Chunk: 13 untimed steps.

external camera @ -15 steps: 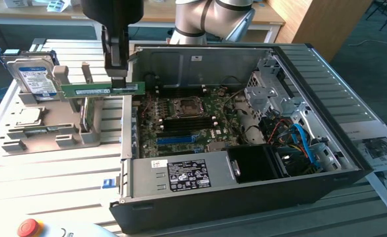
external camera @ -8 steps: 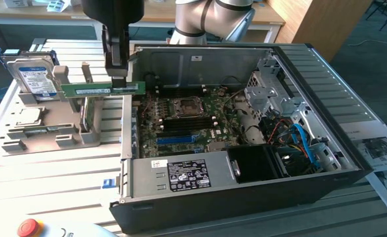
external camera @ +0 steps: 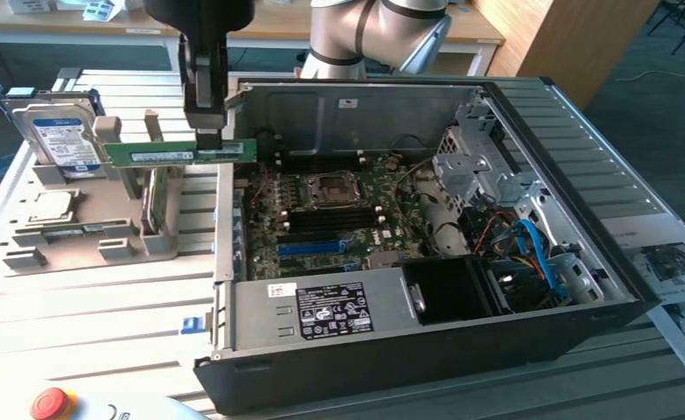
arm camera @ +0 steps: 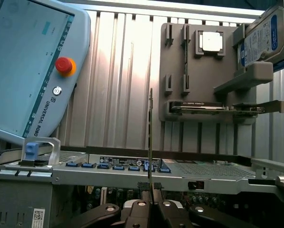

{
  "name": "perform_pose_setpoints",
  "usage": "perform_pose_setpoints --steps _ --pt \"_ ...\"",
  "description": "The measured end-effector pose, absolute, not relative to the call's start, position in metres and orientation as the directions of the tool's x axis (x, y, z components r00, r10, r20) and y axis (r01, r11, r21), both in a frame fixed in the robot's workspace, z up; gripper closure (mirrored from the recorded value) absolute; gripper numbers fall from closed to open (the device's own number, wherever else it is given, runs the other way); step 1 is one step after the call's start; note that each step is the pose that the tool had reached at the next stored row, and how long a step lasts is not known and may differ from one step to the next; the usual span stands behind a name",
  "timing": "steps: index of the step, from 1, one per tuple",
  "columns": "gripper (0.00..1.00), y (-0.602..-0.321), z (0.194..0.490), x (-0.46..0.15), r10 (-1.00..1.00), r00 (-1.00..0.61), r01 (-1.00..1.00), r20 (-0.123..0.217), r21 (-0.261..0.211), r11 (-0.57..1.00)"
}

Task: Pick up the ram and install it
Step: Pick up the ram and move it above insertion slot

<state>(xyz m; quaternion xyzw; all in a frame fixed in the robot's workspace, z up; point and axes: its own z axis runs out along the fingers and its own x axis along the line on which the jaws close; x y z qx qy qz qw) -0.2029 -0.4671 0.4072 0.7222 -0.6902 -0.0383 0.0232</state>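
The ram [external camera: 161,155] is a thin green stick with small dark chips, hanging level in the air just outside the open computer case's wall on the exterior view's left. My gripper [external camera: 210,144] is shut on the end of it nearest the case, coming down from above. In the wrist view the ram [arm camera: 150,133] shows edge-on as a thin upright line rising from between my gripper's [arm camera: 151,192] closed fingers. The motherboard [external camera: 331,214] with its black memory slots [external camera: 318,226] lies inside the case, to the exterior view's right of the ram.
A grey parts holder [external camera: 86,241] below the ram carries a blue-labelled hard drive [external camera: 65,140], a larger green card on edge [external camera: 150,197] and a processor chip [external camera: 48,206]. The case's metal wall [external camera: 227,201] stands close by. A teach pendant [arm camera: 28,66] lies near the case front.
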Motion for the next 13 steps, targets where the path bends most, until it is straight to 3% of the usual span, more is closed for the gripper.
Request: perform_pose_setpoints --steps 13 --pt "0.88 -0.469 0.407 -0.184 -0.998 0.061 -0.994 -0.023 0.087 -0.063"
